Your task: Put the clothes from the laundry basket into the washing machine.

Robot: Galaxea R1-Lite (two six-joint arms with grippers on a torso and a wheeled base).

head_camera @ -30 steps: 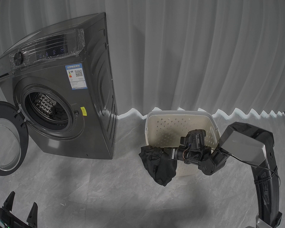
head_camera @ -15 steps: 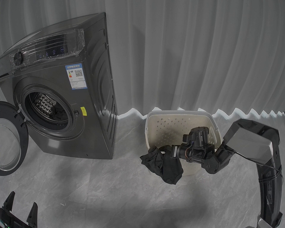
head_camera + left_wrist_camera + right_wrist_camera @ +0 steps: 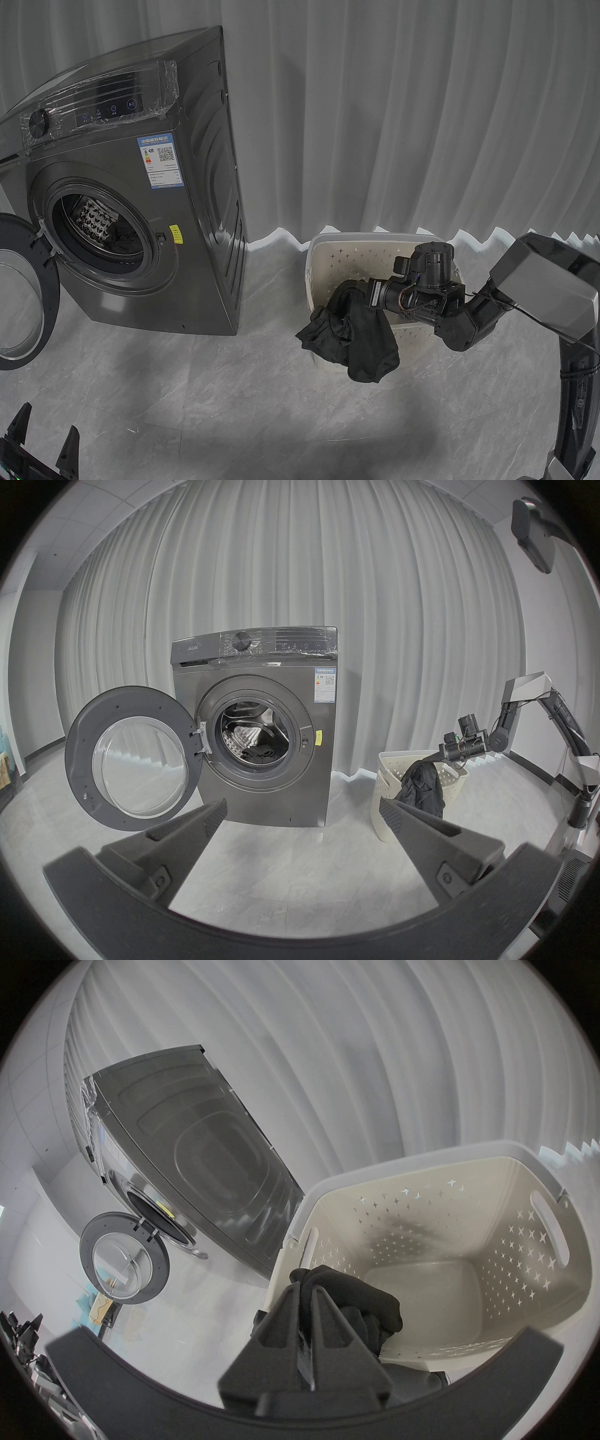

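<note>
1. White pleated curtain point(image 3: 406, 112): spans the rear from 10 to 3 o'clock in the head view, reaching the floor behind all the items.
2. Grey marbled tile floor point(image 3: 250, 400): carries the machine and the basket.
3. Dark grey front-loading washing machine point(image 3: 206, 187): stands at 10 o'clock, control panel under plastic film, a label on its front. Its drum mouth point(image 3: 103, 234) faces 7 o'clock, and a dark item lies inside. The machine's front corner stands between the drum mouth and the basket.
4. Round glazed machine door point(image 3: 19, 300): swung fully open at 9 o'clock, hinged on the side of the mouth away from the basket.
5. Cream plastic laundry basket with star-shaped perforations point(image 3: 375, 259): at 4 o'clock, near the machine's side panel but apart from it. The right wrist view shows its bare bottom.
6. Black garment point(image 3: 359, 337): draped over the basket's rim at the corner towards 7 o'clock. Its bulk hangs down outside the wall, short of the floor in the left wrist view.
7. Right tool point(image 3: 305, 1297): over that same corner of the basket, fingers pressed together and clamped on the garment's upper fold.
8. Left tool point(image 3: 45, 425): low at 7 o'clock, well apart from the basket, fingers spread wide with nothing between them.
</note>
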